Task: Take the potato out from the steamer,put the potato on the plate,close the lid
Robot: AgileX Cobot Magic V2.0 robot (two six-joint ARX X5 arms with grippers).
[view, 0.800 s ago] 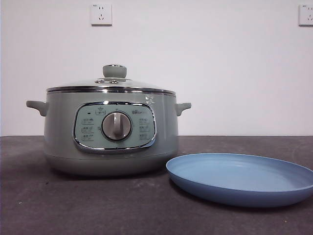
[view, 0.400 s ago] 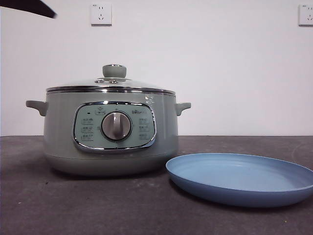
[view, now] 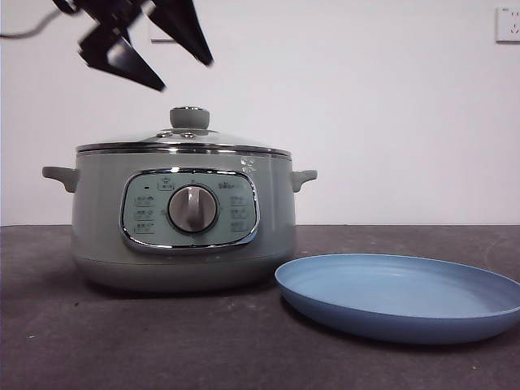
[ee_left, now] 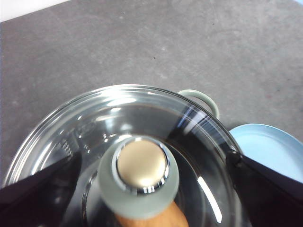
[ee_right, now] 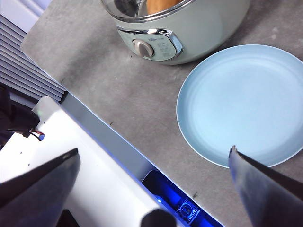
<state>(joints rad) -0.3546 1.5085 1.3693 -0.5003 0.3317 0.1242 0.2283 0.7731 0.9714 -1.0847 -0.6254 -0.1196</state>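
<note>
1. Since the earlier frame, the left gripper [view: 158, 61] has been brought in from the top corner to hang above the lid [view: 185, 140], jaws spread wide and empty.
2. The lid sits closed on the steamer [view: 179, 219]; the potato [ee_left: 151, 220] is seen inside through the glass.
3. The plate [view: 402, 296] lies just beside the steamer.
4. The right gripper [ee_right: 151, 189] is held back, jaws wide.
5. A slip off the knob [ee_left: 141, 172] is risked if the descent is off-centre.

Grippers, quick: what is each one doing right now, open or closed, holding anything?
Left gripper: open, empty, above the lid knob.
Right gripper: open, empty, above the table's near edge, by the plate.
</note>
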